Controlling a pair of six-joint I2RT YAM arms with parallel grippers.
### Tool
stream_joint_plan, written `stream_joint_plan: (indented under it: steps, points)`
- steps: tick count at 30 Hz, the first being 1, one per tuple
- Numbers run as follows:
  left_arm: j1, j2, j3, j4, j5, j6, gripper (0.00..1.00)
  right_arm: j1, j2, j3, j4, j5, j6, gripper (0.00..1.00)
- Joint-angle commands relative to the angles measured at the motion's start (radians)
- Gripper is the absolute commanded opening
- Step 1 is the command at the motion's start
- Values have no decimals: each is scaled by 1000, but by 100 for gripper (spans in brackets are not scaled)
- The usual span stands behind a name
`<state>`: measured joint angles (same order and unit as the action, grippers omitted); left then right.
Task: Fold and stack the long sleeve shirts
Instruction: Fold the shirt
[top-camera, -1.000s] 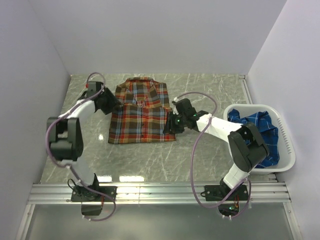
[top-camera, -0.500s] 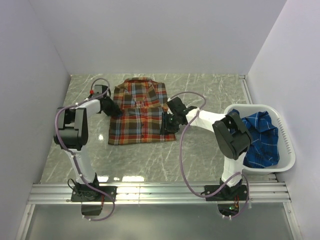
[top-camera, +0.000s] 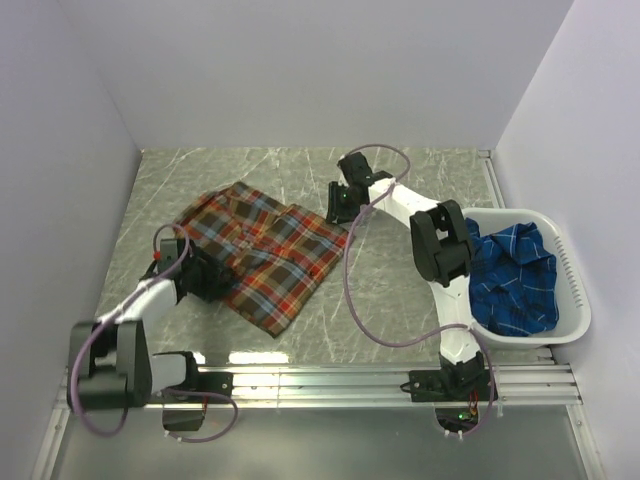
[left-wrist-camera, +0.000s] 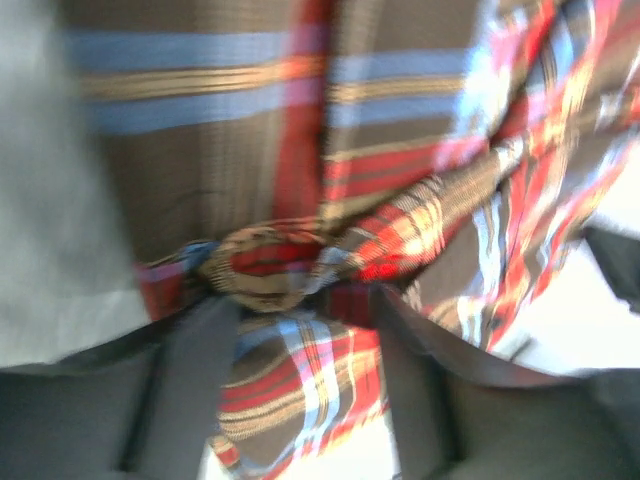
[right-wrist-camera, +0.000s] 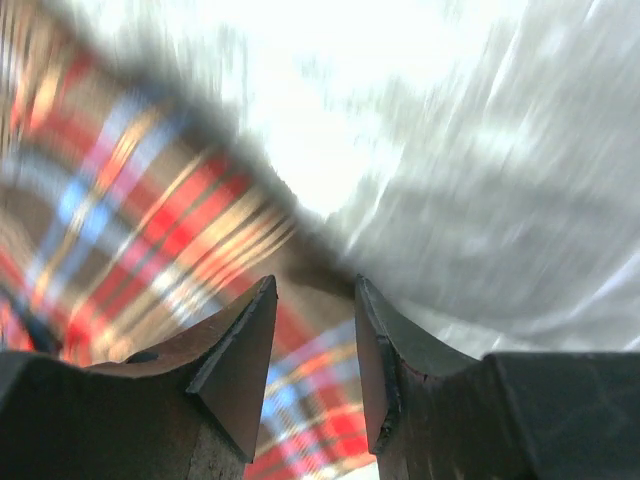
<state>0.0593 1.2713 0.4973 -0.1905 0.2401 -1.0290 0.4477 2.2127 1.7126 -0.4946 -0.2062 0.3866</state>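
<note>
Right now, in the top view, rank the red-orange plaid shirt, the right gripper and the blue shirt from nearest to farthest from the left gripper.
1. red-orange plaid shirt: right at the left gripper, which is at the shirt's near-left edge.
2. right gripper: across the shirt, by its far-right corner.
3. blue shirt: far right, inside the white basket.

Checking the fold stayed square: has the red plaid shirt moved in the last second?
Yes. The red plaid shirt has slid away from the white basket, toward the near-left corner of the table, and turned from square to diagonal.
</note>
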Motion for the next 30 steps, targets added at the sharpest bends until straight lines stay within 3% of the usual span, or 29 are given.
stream_joint_plan:
  steps: [1,5,8,11,15,18,21,30]
  points:
    - [-36,-148,-56,-154,27,32,70,-7,25,111,-39,19,-58,45]
    - [-53,-302,84,-320,-74,157,88,-3,-112,41,1,-7,-63,45]
    - [-53,-322,189,-342,-171,208,93,46,-264,-89,49,-47,-83,47]
    - [-53,-239,263,-304,-199,260,90,169,-384,-212,67,-9,-146,47]
    - [-53,-17,345,-216,-220,299,89,357,-458,-320,74,91,-204,49]
    - [-53,158,449,-196,-232,325,88,480,-450,-332,94,129,-253,52]
    - [-50,294,549,-210,-203,316,87,513,-358,-268,1,143,-267,53]
    - [-35,505,701,-228,-194,293,86,491,-196,-245,-107,226,-377,52]
